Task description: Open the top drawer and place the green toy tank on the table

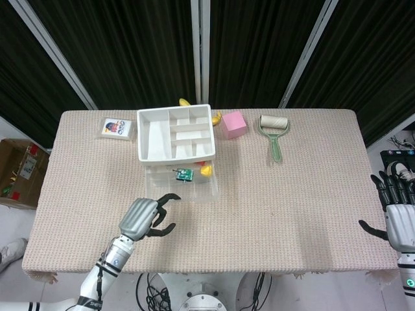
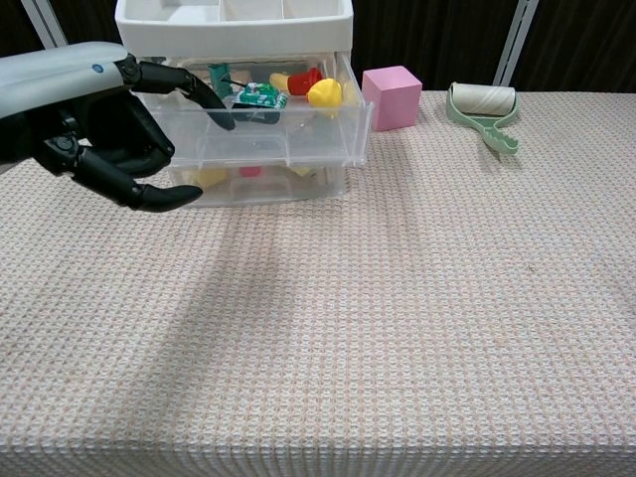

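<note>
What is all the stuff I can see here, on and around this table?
Drawer unit: one, white and clear, back left of table; top drawer pulled out.
Toy tank: one, green, in the top drawer.
Yellow toy: one, in the top drawer right of the tank.
Red toy: one, in the top drawer, at the back.
Cube: one, pink, right of the unit.
Lint roller: one, pale green, back right.
Card box: one, white, back left.
Cardboard box: one, brown, on the floor at left.
Left robot hand: black and silver, at the drawer's front.
Right robot hand: off the table's right edge.
</note>
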